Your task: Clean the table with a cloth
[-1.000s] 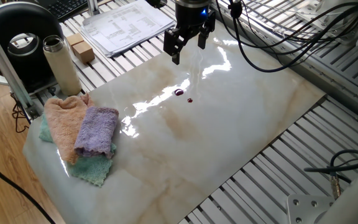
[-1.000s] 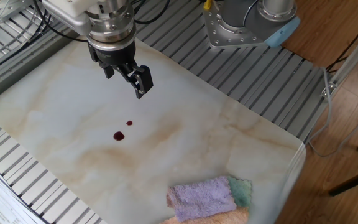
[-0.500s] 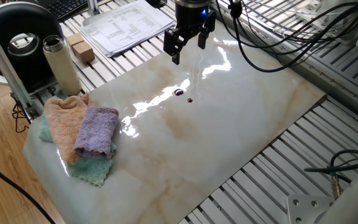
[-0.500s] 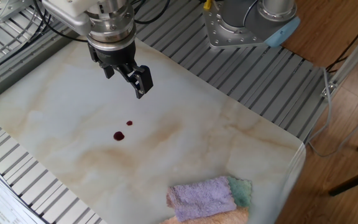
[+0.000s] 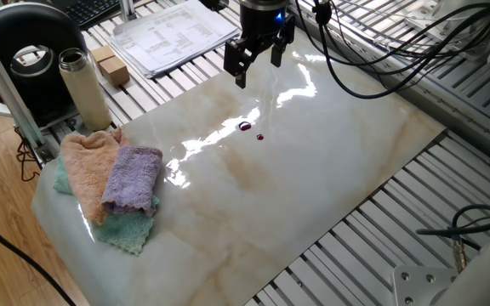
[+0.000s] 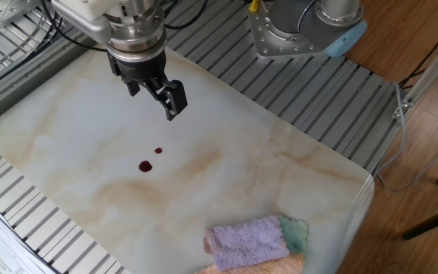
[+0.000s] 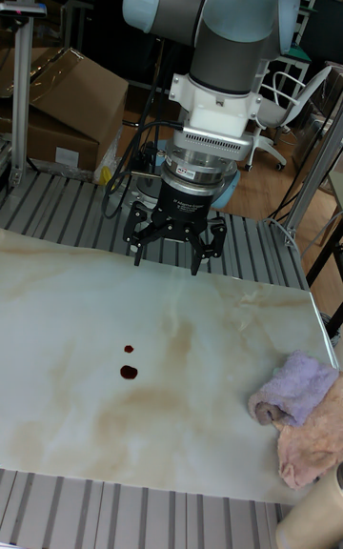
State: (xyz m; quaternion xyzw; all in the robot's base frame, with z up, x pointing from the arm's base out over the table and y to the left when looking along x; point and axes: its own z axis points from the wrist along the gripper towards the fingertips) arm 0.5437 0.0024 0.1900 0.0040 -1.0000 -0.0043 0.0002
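The table [image 5: 330,178] [image 6: 59,144] [image 7: 67,301] is a glossy cream marble slab. Two dark red drops [image 5: 245,127] [image 6: 145,166] [image 7: 127,372] lie on it. My gripper [image 5: 259,66] [image 6: 154,97] [image 7: 171,254] hangs open and empty above the slab's far side, a little beyond the drops. The cloth [image 5: 132,177] [image 6: 248,236] [image 7: 297,385], a small lavender towel, lies folded on top of other towels at the slab's end, well apart from the gripper.
A peach towel [image 5: 83,161] and a mint towel [image 5: 130,231] lie under the cloth. A steel bottle [image 5: 83,89], small boxes [image 5: 109,66], papers [image 5: 173,34] and a black round device [image 5: 28,51] stand on the grey slatted frame [image 5: 381,229]. Cables [image 5: 373,51] trail behind the arm.
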